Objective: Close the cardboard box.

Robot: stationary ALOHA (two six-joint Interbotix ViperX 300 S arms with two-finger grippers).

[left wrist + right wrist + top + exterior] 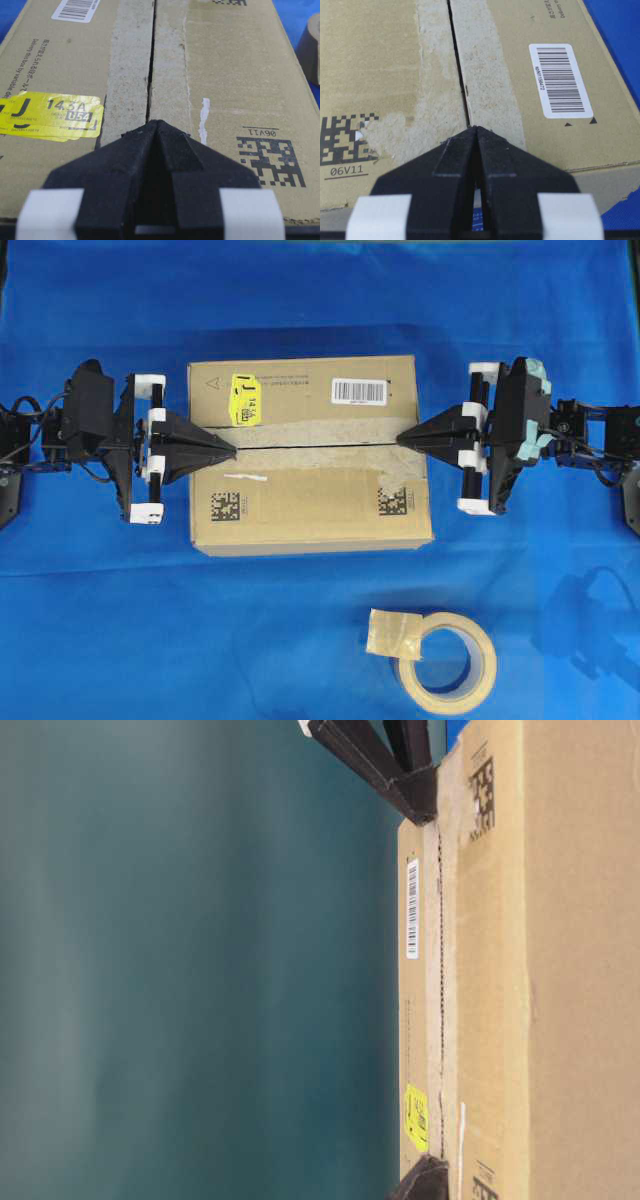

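**Box flaps down, both grippers pinched at the seam ends**

Large brown corrugated cardboard box (310, 455) sits mid-table on the blue cloth (320, 300), top flaps lying flat and meeting along a narrow dark centre seam (315, 443). Yellow sticker (243, 399) and white barcode label (359, 390) on the far flap, two black square codes (224, 506) on the near flap, worn pale tape residue along both sides of the seam.

Left gripper (232, 451): jaws clenched together to a point, holding nothing, tip on the box top at the left end of the seam. Right gripper (400, 438): same, jaws pressed shut, empty, tip at the right end of the seam.

Beige tape roll (445, 658) lies flat on the cloth nearer the camera, well apart from the box.
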